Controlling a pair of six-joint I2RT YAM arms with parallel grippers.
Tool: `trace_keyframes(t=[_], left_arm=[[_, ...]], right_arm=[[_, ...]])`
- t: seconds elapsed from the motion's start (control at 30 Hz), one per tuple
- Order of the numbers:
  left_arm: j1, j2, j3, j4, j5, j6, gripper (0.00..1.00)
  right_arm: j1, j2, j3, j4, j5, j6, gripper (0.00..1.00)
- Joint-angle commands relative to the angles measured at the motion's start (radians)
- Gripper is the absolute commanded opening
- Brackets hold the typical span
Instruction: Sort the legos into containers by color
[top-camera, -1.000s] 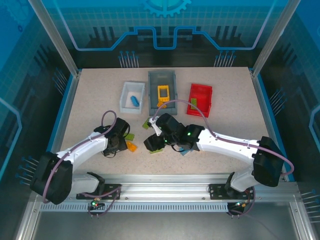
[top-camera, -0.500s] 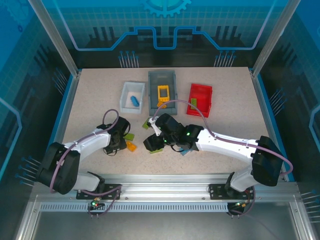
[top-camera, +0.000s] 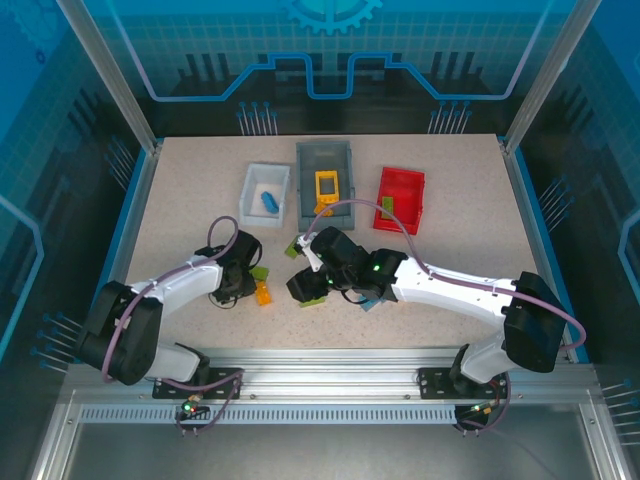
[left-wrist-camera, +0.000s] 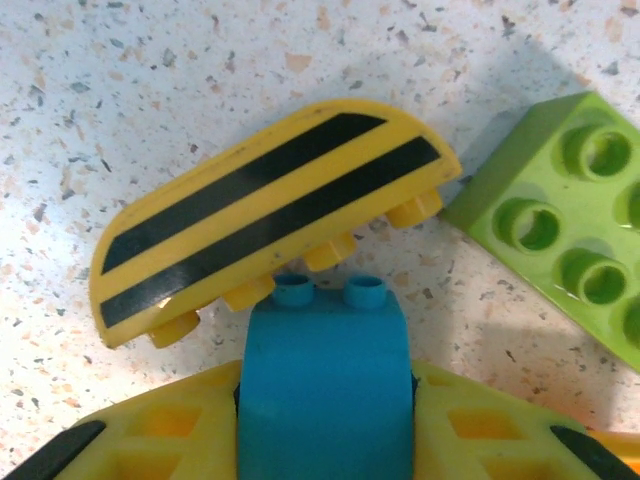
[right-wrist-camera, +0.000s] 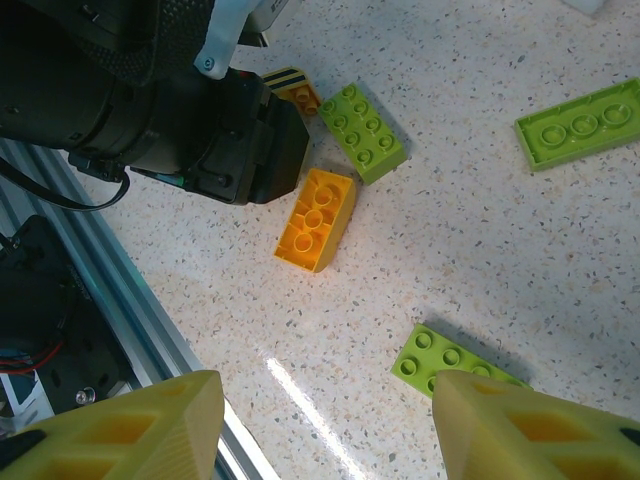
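left wrist view – left gripper (left-wrist-camera: 325, 395) clamped on a blue brick (left-wrist-camera: 325, 425), yellow fingers (left-wrist-camera: 150, 435) against both its sides. just past the brick's studs lies a yellow curved piece (left-wrist-camera: 270, 210) with two black stripes, and a lime brick (left-wrist-camera: 560, 235) sits close beside that on the speckled table (left-wrist-camera: 150, 80)

right wrist view – right gripper (right-wrist-camera: 330, 420) spread wide with nothing between, above a small lime plate (right-wrist-camera: 445, 360); an orange-yellow brick (right-wrist-camera: 315, 218) lies farther off

top external: white bin (top-camera: 247, 195) holds a blue piece (top-camera: 269, 201), dark grey bin (top-camera: 304, 185) a yellow frame (top-camera: 326, 187), red bin (top-camera: 405, 185) a green piece (top-camera: 388, 206)
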Motion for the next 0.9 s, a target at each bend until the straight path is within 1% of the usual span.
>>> trace_keyframes(t=[0.0,0.13,0.23,0.33,0.43,0.5,0.63,0.73,0.87], left_arm=[[-0.006,-0.041,0.023,-0.035,0.014,-0.014,0.35],[-0.045,-0.153,0.065,-0.130,0.002,-0.036,0.35],[-0.056,-0.238,0.120,-0.193,0.011,-0.047,0.34],[-0.047,-0.242,0.219,-0.211,0.008,-0.008,0.34],[-0.013,-0.144,0.342,-0.177,0.017,0.057,0.35],[0.013,-0.034,0.426,-0.144,0.016,0.100,0.35],[0.067,0.203,0.624,-0.082,0.021,0.177,0.35],[0.094,0.369,0.775,-0.081,-0.007,0.227,0.34],[0.122,0.528,0.904,-0.079,0.000,0.264,0.36]], right_arm=[[0.006,0.010,0.012,0.021,-0.013,0.009,0.58],[0.006,-0.030,-0.007,0.032,0.019,0.016,0.56],[0.006,-0.086,-0.043,0.072,0.075,0.033,0.56],[0.005,-0.140,-0.076,0.127,0.140,0.045,0.56],[-0.003,-0.156,-0.069,0.132,0.195,0.058,0.57],[-0.017,-0.154,-0.057,0.131,0.208,0.069,0.57],[-0.053,-0.158,-0.044,0.121,0.211,0.104,0.57],[-0.071,-0.171,-0.054,0.122,0.202,0.117,0.57],[-0.086,-0.187,-0.078,0.115,0.193,0.128,0.57]])
